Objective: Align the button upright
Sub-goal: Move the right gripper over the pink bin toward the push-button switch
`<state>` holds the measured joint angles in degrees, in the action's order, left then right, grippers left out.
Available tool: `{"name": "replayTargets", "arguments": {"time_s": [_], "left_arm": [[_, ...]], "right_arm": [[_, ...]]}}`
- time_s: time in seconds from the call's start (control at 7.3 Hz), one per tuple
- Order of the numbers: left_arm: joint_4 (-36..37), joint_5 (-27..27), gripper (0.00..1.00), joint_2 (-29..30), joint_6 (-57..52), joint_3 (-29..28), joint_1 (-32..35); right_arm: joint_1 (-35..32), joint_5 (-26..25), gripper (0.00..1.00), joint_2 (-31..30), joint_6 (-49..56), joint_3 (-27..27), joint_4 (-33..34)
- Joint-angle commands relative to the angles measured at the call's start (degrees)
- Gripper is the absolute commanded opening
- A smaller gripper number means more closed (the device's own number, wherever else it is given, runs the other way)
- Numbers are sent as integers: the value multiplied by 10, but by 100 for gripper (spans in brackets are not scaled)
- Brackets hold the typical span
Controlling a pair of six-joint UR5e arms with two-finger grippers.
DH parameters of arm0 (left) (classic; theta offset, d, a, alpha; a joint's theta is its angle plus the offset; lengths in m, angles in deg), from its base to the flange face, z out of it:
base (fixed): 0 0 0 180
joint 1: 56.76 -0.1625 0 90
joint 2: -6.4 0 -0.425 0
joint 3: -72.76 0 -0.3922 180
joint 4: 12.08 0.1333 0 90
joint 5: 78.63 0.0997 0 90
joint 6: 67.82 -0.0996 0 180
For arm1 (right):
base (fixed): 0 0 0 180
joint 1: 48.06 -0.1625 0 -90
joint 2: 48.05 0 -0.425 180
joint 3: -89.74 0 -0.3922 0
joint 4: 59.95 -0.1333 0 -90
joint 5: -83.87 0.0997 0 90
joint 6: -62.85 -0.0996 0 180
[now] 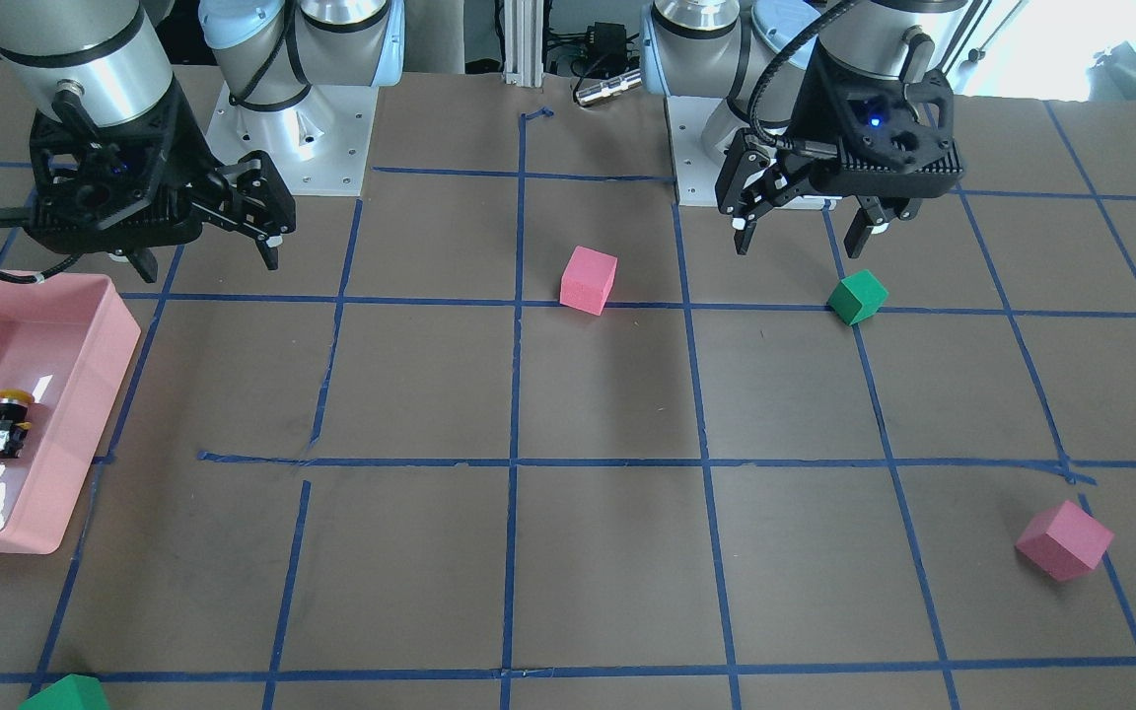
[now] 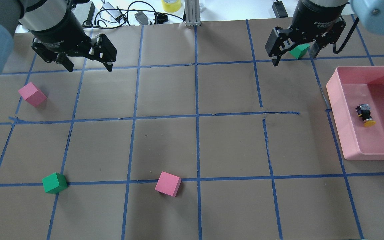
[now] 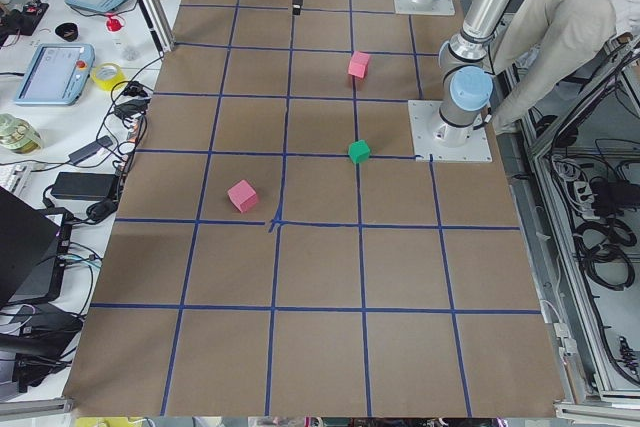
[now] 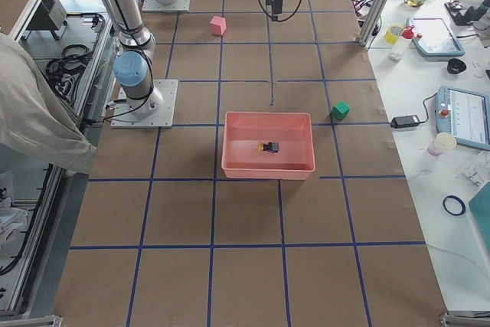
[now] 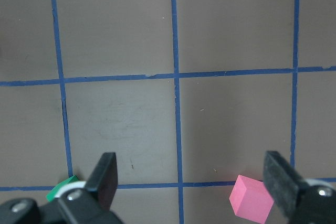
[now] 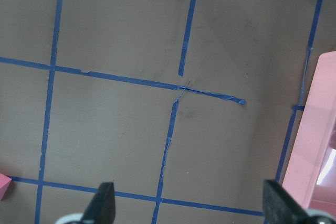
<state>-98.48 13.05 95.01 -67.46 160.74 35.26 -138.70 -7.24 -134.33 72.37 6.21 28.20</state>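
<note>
Seen from over the robot's shoulders, the left hand [image 2: 89, 66] hung above the brown bench [image 2: 232, 143] at the far left, its two fingers spread wide and holding nothing. Its own wrist camera showed bare paper, blue tape lines [image 5: 176, 77] and a pink cube between the fingertips. Just below it in that overhead view, the first pink cube [image 2: 32, 94] sat beside a tape line. Nearer the robot's side, the first green cube [image 2: 54, 183] rested on a tape crossing. Toward the middle, the second pink cube [image 2: 168, 184] lay against the same cross line, well apart from both hands. Farther right, the right hand [image 2: 293, 56] hovered over the far part of the bench, its fingers likewise spread wide and empty. The second green cube [image 2: 299, 50] showed between its fingers in the overhead view, on the bench beyond it. At the right edge stood the pink tray [image 2: 340, 110], apart from the right hand. Inside the tray, on its floor and clear of the walls, the button [image 2: 365, 115] lay tipped on its side. Its yellow cap pointed toward the robot's side and its silvery base block pointed away.
</note>
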Motion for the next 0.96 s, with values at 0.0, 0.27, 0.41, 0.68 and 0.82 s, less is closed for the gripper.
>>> {"name": "replayTargets", "arguments": {"time_s": [0.0,0.27,0.41,0.68,0.82], "left_arm": [[0,0,100,0,0,0,0],[0,0,100,0,0,0,0],[0,-1,100,0,0,0,0],[-4,3,100,0,0,0,0],[-4,3,100,0,0,0,1]], "right_arm": [[10,2,100,2,5,-1,3],[80,3,100,8,22,-2,25],[136,3,100,28,94,-7,45],[239,20,100,47,191,-44,101],[269,25,100,62,235,-81,164]]}}
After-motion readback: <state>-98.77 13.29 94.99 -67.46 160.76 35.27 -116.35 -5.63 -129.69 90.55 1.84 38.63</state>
